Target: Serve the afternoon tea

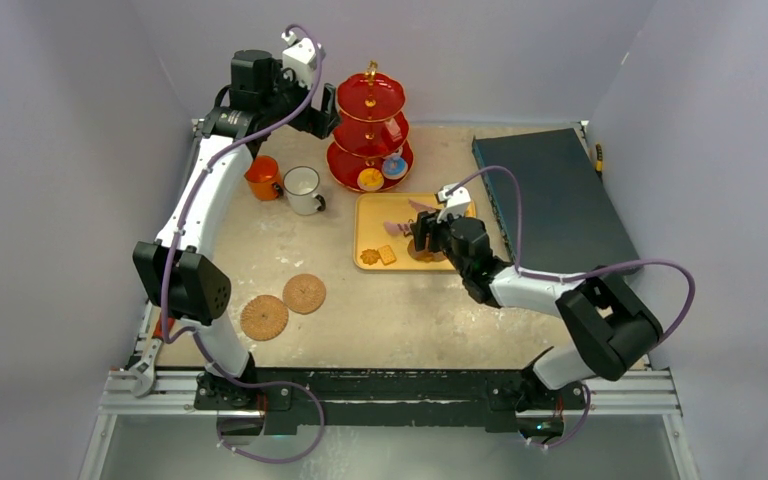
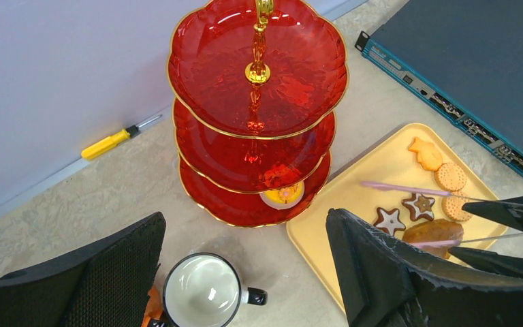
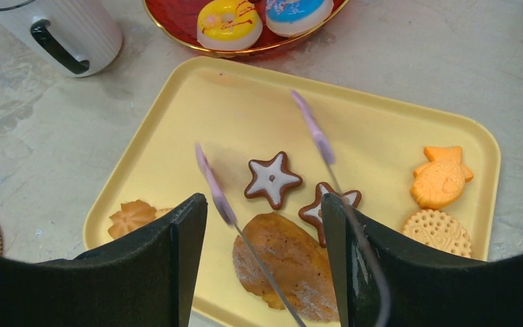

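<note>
The red three-tier stand (image 1: pixel 370 130) stands at the back; a yellow donut (image 3: pixel 226 20) and a blue pastry (image 3: pixel 298 10) lie on its bottom tier. An orange mug (image 1: pixel 261 177) and a white mug (image 1: pixel 302 188) sit left of it. My left gripper (image 2: pixel 244 225) hangs open above the white mug (image 2: pixel 203 291), holding nothing. My right gripper (image 3: pixel 264 204) is partly open around the metal tongs (image 3: pixel 214 184), whose purple tips spread apart over the yellow tray (image 3: pixel 177 122). Under the tongs lie a brown madeleine (image 3: pixel 282 262) and two star biscuits (image 3: pixel 271 178).
A fish biscuit (image 3: pixel 439 178), a round biscuit (image 3: pixel 439 231) and a flower biscuit (image 3: pixel 131 216) also lie on the tray. A dark blue box (image 1: pixel 550 200) fills the right back. Two woven coasters (image 1: pixel 264 317) lie front left. A yellow screwdriver (image 2: pixel 109 143) rests by the wall.
</note>
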`<action>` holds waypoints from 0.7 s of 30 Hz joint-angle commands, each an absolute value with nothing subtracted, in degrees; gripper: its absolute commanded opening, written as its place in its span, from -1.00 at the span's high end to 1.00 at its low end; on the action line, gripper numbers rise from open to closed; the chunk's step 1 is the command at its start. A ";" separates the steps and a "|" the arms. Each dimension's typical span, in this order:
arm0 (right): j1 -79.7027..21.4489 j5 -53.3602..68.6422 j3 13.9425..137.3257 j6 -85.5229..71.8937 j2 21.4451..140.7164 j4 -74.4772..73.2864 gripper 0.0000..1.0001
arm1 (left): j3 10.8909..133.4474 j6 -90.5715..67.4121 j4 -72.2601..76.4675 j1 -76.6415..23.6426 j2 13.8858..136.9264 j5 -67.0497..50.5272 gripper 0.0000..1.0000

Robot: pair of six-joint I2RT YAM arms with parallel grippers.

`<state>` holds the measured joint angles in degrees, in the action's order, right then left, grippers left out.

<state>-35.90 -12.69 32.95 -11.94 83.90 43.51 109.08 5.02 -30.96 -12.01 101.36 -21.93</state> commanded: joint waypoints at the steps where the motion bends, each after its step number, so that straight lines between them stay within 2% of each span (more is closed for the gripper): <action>1: -35.86 -14.65 35.25 -11.14 84.55 46.49 -0.29 | 110.01 4.21 -29.86 -11.62 100.05 -22.52 -0.75; 6: -36.24 -15.44 35.23 -10.05 83.61 45.66 -0.06 | 109.78 4.50 -29.89 -11.61 100.08 -22.33 -0.75; 11: -36.67 -16.12 35.20 -9.02 81.06 45.12 -0.02 | 109.89 4.26 -29.80 -11.62 100.06 -22.66 -0.75; 14: -36.66 -15.88 35.87 -9.01 80.30 45.46 0.09 | 109.78 4.17 -30.11 -11.61 100.01 -23.12 -0.74; 21: -36.65 -14.28 39.24 -8.97 80.07 46.13 0.37 | 103.90 10.73 -31.73 -11.66 97.55 -31.52 -0.74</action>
